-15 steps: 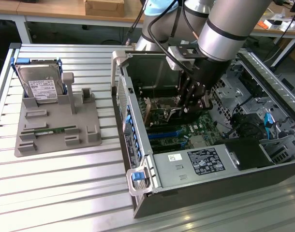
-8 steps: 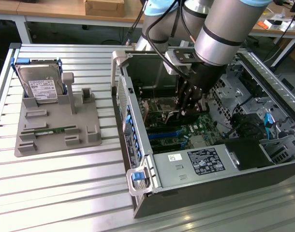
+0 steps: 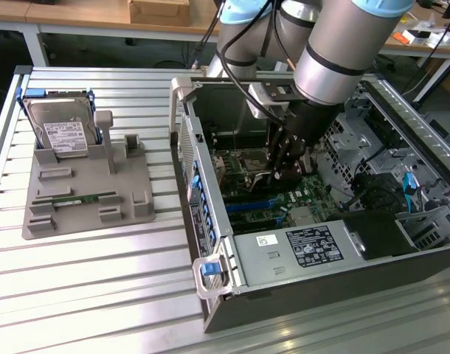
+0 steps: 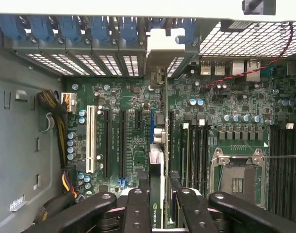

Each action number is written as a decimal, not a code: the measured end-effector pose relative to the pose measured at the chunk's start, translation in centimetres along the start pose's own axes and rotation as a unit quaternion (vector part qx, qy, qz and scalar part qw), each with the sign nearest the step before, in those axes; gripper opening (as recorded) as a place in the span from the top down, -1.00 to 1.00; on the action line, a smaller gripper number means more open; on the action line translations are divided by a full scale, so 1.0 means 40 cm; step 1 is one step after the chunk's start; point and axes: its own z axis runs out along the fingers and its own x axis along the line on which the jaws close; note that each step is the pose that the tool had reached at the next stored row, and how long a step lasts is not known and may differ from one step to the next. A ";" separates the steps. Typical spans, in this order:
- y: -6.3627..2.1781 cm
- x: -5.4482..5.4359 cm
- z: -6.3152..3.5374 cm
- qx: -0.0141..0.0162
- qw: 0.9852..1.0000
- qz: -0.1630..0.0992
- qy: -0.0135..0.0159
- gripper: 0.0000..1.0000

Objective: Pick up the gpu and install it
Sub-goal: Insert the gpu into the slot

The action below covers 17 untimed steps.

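in the exterior view the arm reaches down into the open computer case (image 3: 299, 243) at centre right of the frame, its gripper (image 3: 288, 166) low over the green motherboard (image 3: 284, 203). in the wrist view the gripper (image 4: 156, 204) at the bottom centre has its jaws closed narrowly on the gpu (image 4: 157, 160), which stands on edge, its thin edge running up the middle of the frame toward the rear slot brackets (image 4: 90, 60). on the grey parts tray (image 3: 85, 199) at the left of the exterior view stand a hard drive (image 3: 63, 133) and a green memory stick (image 3: 81, 200).
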 end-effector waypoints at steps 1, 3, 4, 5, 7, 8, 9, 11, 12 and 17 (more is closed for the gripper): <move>0.000 0.001 0.002 0.000 1.000 0.000 0.000 0.47; 0.002 0.001 0.007 0.000 1.000 0.000 0.000 0.47; 0.003 0.002 0.008 0.000 1.000 0.000 0.000 0.47; 0.006 0.003 0.012 0.000 1.000 0.000 0.000 0.47; 0.008 0.004 0.016 0.000 1.000 0.000 0.000 0.47; 0.009 0.004 0.018 0.000 1.000 0.000 0.000 0.47; 0.011 0.004 0.020 0.000 1.000 0.000 0.000 0.47; 0.013 0.004 0.023 0.000 1.000 -0.001 0.000 0.47; 0.014 0.005 0.025 0.000 1.000 -0.001 0.000 0.47; 0.018 0.007 0.037 0.000 1.000 -0.002 0.000 0.47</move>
